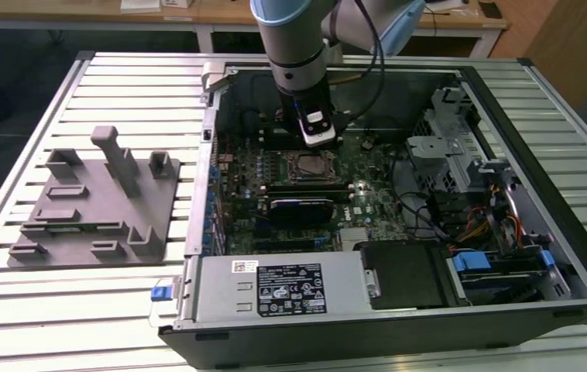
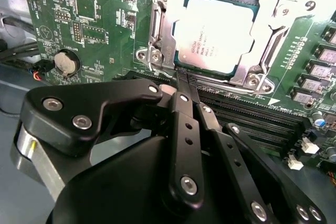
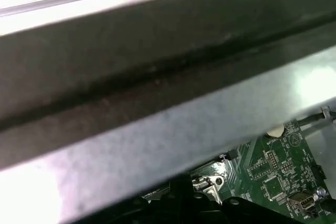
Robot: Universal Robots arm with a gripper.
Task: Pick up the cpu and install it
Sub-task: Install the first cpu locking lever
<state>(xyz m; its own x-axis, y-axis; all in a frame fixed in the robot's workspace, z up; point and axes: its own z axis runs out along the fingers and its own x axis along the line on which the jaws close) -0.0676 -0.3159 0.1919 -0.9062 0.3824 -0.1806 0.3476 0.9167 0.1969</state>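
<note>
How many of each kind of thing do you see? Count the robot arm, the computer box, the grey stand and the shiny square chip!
Robot arm: 1
End effector: 1
Open computer box: 1
Grey stand on the table: 1
Shiny square cpu, sitting in its socket: 1
Total: 5

The arm (image 1: 296, 35) is a silver-grey tube with a light blue joint cap, and a black cable runs down beside it. At its wrist sits a black block with a white camera (image 1: 317, 128). The gripper (image 2: 185, 85) is matte black, its linkage bars pinned with round silver screws.
</note>
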